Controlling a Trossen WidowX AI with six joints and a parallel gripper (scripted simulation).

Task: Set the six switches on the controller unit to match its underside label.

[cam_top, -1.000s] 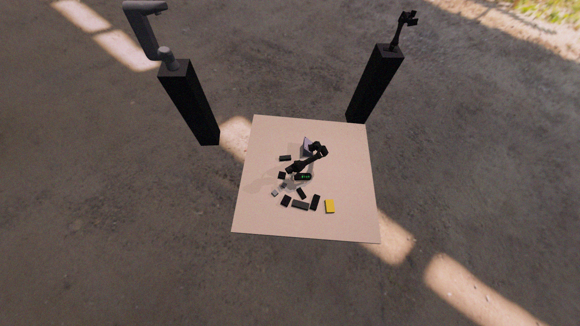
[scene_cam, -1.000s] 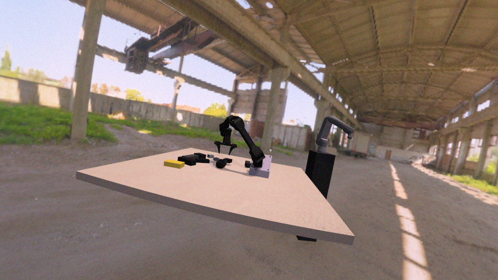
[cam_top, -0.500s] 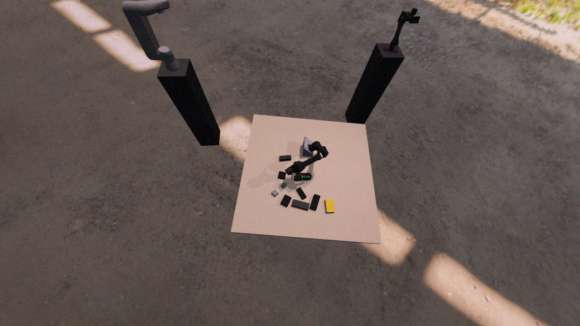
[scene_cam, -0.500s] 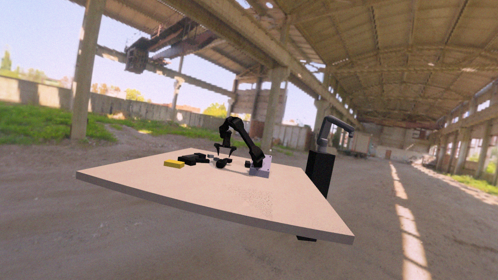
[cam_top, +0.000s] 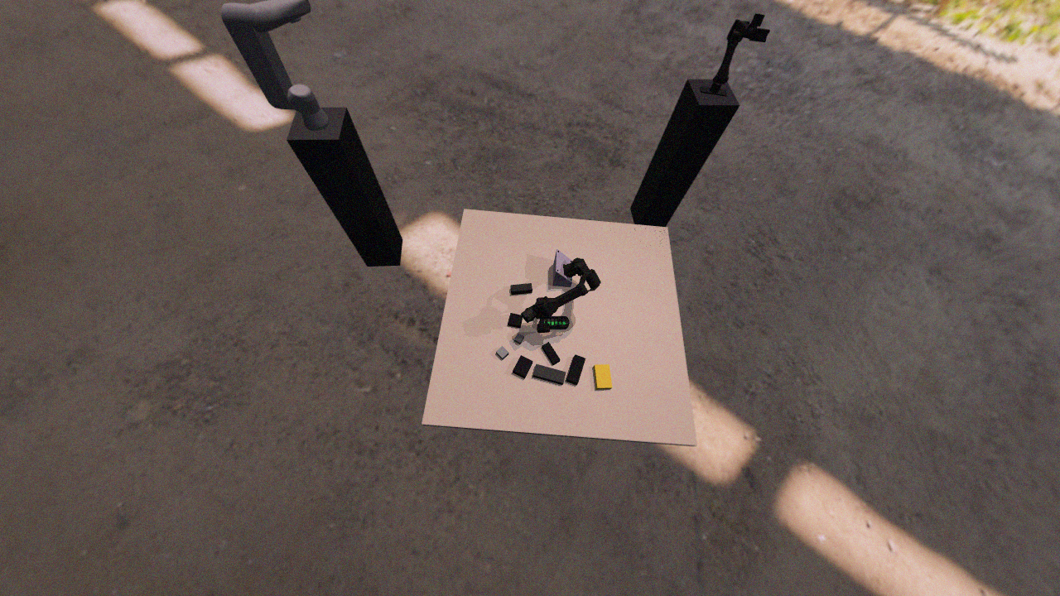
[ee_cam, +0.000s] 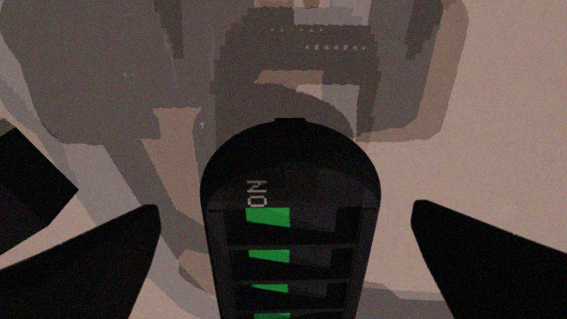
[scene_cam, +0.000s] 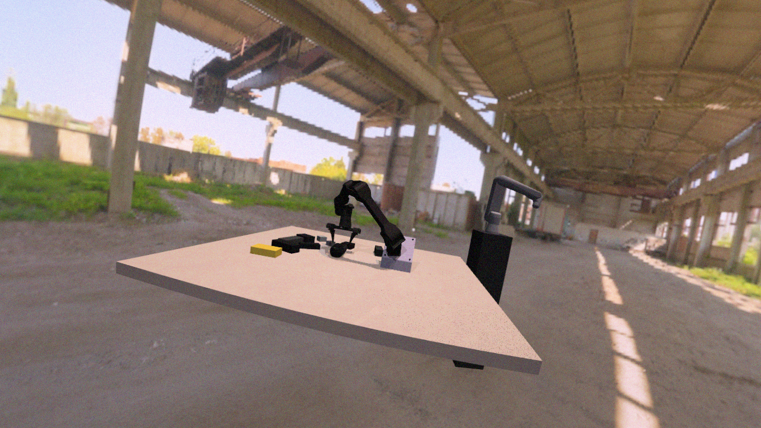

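1. Now spread wide and empty, the gripper — one dark finger low at each side of the wrist view, neither touching anything.
2. Directly below and between them, the controller unit, flat on its base near the middle of the bench, well in from every edge.
3. Long axis of the unit in line with the wrist view's up-down direction, so across the finger gap — flanks facing the pads, rounded end pointing away.
4. Likely next: down, then a pinch across the narrow width for tipping it over.
5. Underside label hidden; only four green switch ends in sight, the rest cut off; numbers unreadable.
6. Nearby dark module close on one side — some risk of a bump.
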